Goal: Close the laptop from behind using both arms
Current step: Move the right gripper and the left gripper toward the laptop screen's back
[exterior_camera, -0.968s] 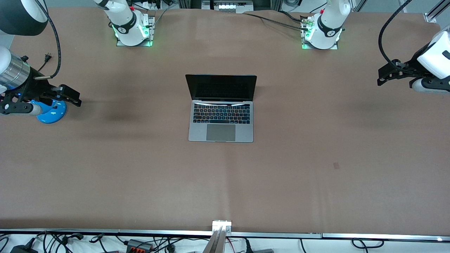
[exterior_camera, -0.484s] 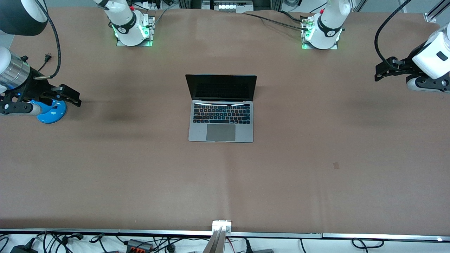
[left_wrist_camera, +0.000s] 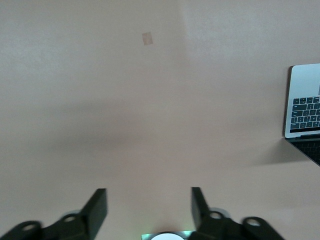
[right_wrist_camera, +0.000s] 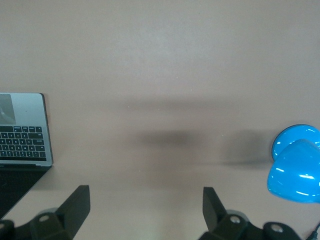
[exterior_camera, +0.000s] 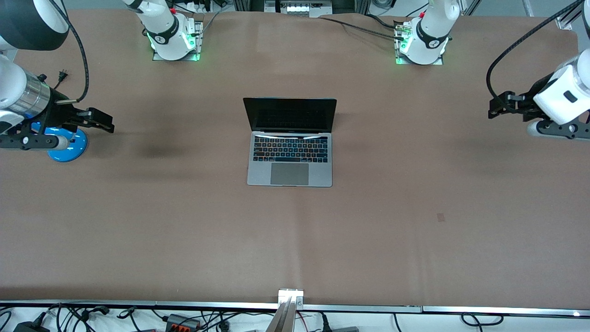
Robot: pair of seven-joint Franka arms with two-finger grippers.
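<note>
**Student:** Brown table [exterior_camera: 415, 240], wide and mostly bare. Where does the laptop [exterior_camera: 290, 143] sit?

**Tutor:** Near the middle, lid upright and open, black screen facing the front camera, keyboard and trackpad lying nearer that camera.

**Student:** And the two grippers?

**Tutor:** The left gripper [exterior_camera: 497, 105] hangs over the left arm's end of the table; the right gripper [exterior_camera: 103, 122] hangs over the right arm's end, just beside a blue lamp base [exterior_camera: 69, 146]. Both are well apart from the laptop. In each wrist view the fingers [left_wrist_camera: 97, 207] [right_wrist_camera: 75, 205] stand spread, holding nothing.

**Student:** Which step is in hand?

**Tutor:** Judged from this layout, the approach: neither arm touches the lid, so closing has not begun.

**Student:** What does the next move call for?

**Tutor:** Probably each gripper travelling inward to the back side of the lid, one toward each top corner, then pressing evenly toward the keyboard so the lid folds without twisting.
</note>
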